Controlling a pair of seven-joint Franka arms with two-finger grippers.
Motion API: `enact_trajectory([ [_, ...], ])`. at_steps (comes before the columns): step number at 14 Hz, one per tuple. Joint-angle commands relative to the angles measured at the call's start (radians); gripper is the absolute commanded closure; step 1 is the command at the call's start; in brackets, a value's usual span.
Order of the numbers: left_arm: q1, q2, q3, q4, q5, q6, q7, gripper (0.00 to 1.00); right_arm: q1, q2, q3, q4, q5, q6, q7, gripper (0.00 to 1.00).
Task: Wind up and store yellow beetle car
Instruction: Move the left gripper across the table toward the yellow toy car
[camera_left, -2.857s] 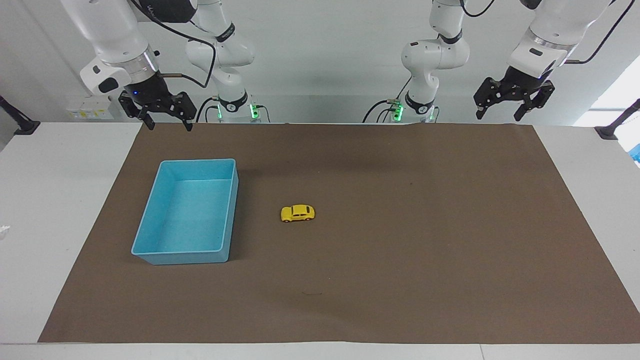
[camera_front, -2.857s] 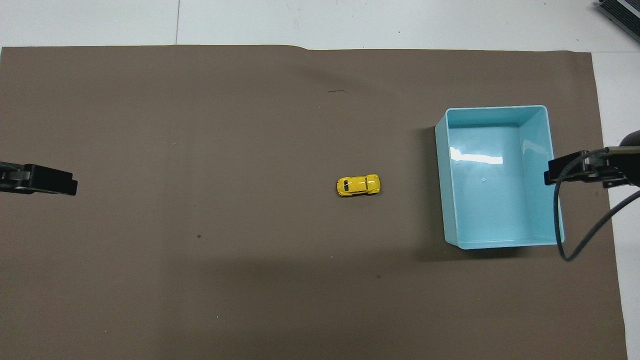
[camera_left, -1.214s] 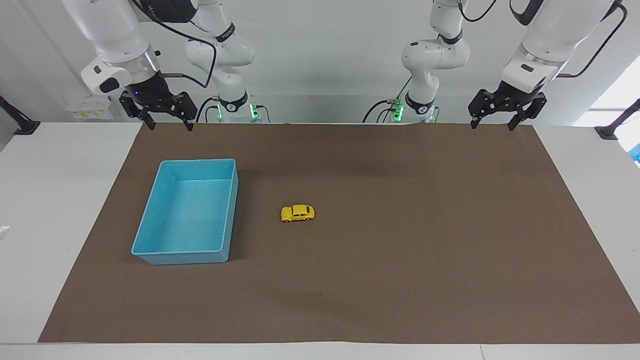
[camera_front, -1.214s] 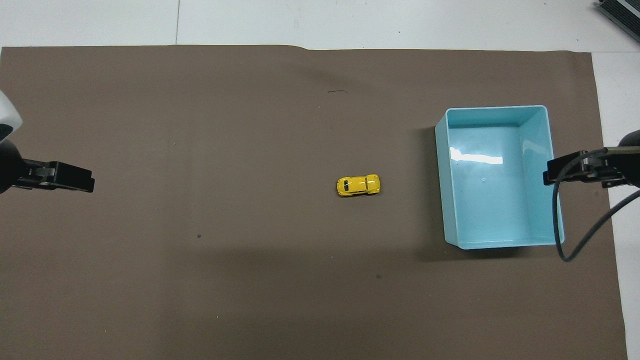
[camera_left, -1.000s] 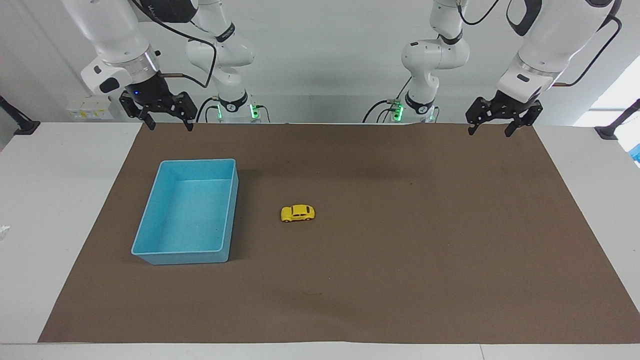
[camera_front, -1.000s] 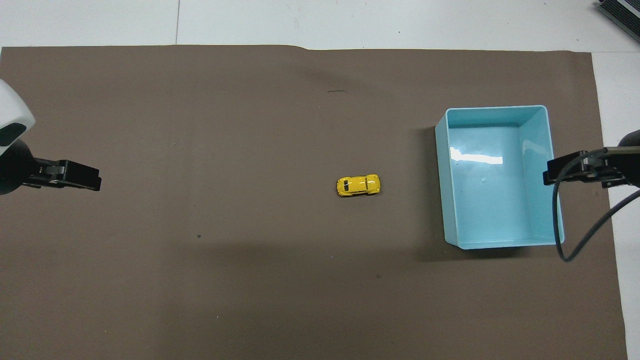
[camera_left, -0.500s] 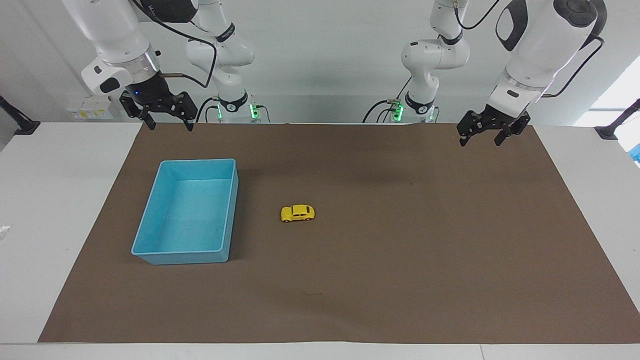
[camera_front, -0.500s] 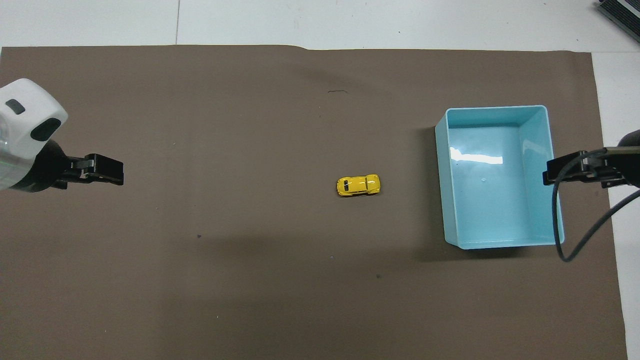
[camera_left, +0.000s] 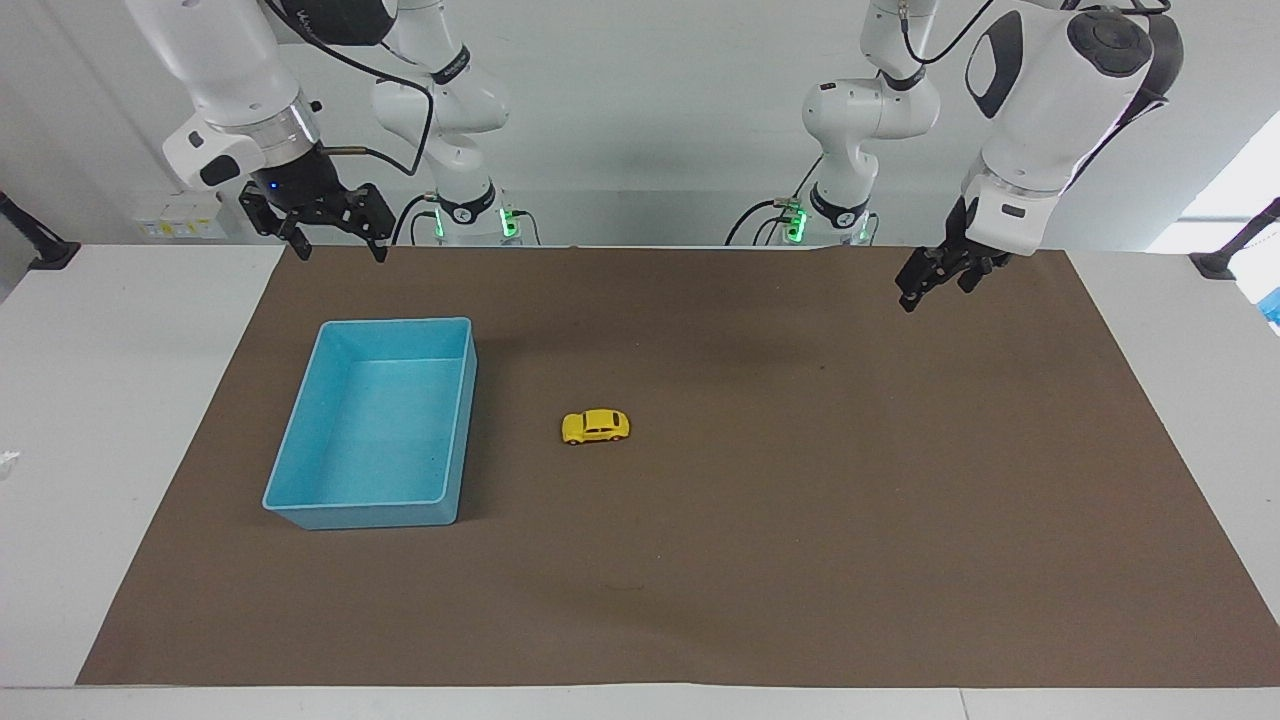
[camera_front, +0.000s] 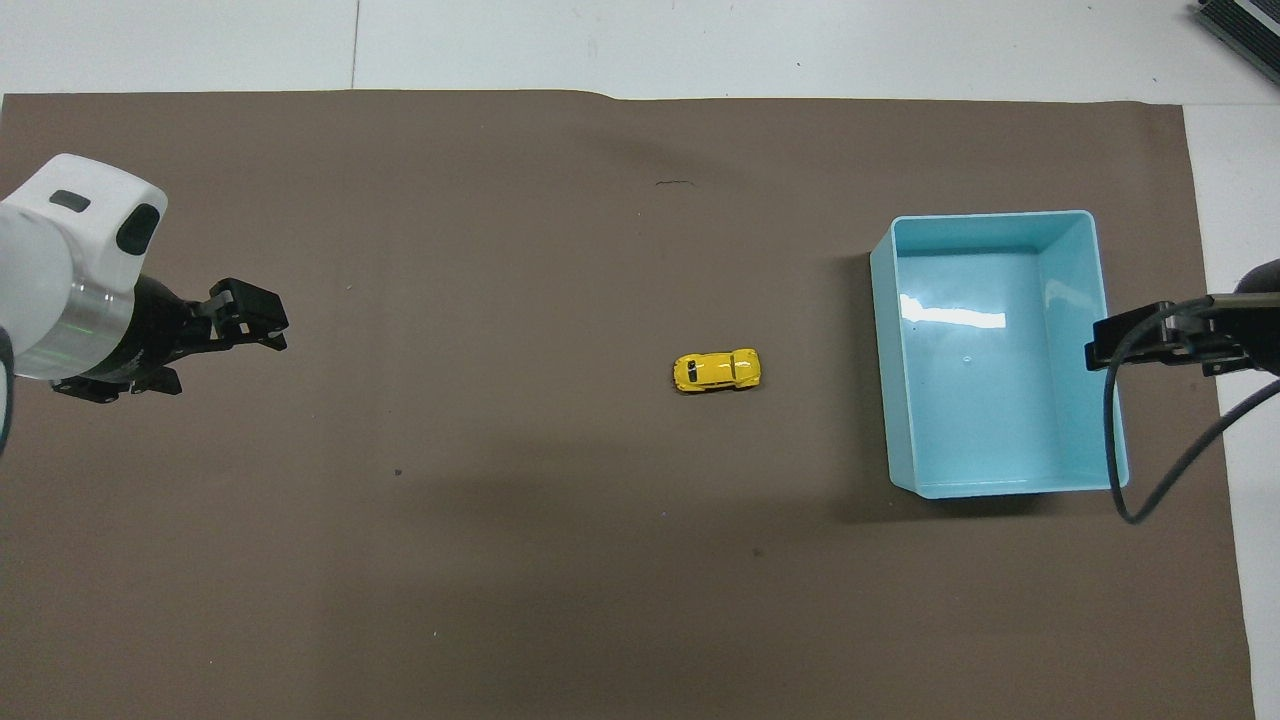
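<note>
Black left gripper (camera_left: 930, 285) hangs in the air over the brown mat (camera_left: 800, 520) at the left arm's end of the table, fingers spread, holding nothing. Right gripper (camera_left: 333, 243) waits raised over the mat's edge by the right arm's base, fingers spread too, empty. Yellow beetle car (camera_left: 595, 427) sits on its wheels mid-mat, well apart from both grippers. Light-blue bin (camera_left: 300, 470) stands beside the car toward the right arm's end, with a gap between them.
</note>
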Motion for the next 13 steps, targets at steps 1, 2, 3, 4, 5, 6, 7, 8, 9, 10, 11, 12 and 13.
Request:
enact_trajectory([
  [1,-0.028,-0.005,0.01,-0.03,-0.038,0.044,-0.193,0.0,-0.004,-0.014,0.002,-0.018,0.012,0.015,-0.014,0.0],
  [2,-0.032,-0.005,0.01,-0.038,-0.039,0.055,-0.269,0.0,-0.004,-0.014,0.002,-0.018,0.012,0.015,-0.014,0.0],
  [3,-0.044,-0.007,0.01,-0.044,-0.041,0.063,-0.333,0.0,-0.004,-0.014,0.002,-0.018,0.012,0.015,-0.014,0.0],
  [4,-0.046,-0.008,0.01,-0.047,-0.042,0.066,-0.387,0.0,-0.004,-0.014,0.002,-0.018,0.012,0.016,-0.013,0.0],
  [5,-0.048,-0.008,0.01,-0.05,-0.047,0.066,-0.438,0.0,-0.004,-0.014,0.002,-0.018,0.012,0.015,-0.014,0.0],
  [6,-0.049,-0.007,0.01,-0.05,-0.062,0.07,-0.502,0.0,-0.004,-0.014,0.002,-0.018,0.012,0.015,-0.014,0.0],
  [7,-0.051,-0.004,0.01,-0.056,-0.07,0.09,-0.569,0.0,-0.004,-0.014,0.002,-0.018,0.012,0.015,-0.014,0.0],
  [8,-0.066,-0.004,0.01,-0.069,-0.07,0.125,-0.641,0.0,-0.004,-0.014,0.002,-0.02,0.012,0.015,-0.014,0.0],
  [9,-0.084,-0.002,0.012,-0.076,-0.072,0.156,-0.738,0.0,-0.004,-0.014,0.002,-0.02,0.012,0.015,-0.014,0.0],
  [10,-0.09,0.012,0.01,-0.078,-0.07,0.179,-0.834,0.0,-0.004,-0.014,0.002,-0.02,0.012,0.015,-0.014,0.0],
  [11,-0.109,0.024,0.012,-0.075,-0.07,0.2,-0.901,0.0,-0.004,-0.014,0.002,-0.02,0.012,0.015,-0.014,0.0],
  [12,-0.126,0.041,0.012,-0.075,-0.07,0.231,-0.953,0.0,-0.003,-0.014,0.002,-0.02,0.012,0.015,-0.014,0.0],
  [13,-0.139,0.05,0.013,-0.073,-0.07,0.248,-1.002,0.0,-0.004,-0.014,0.002,-0.02,0.012,0.015,-0.014,0.0],
])
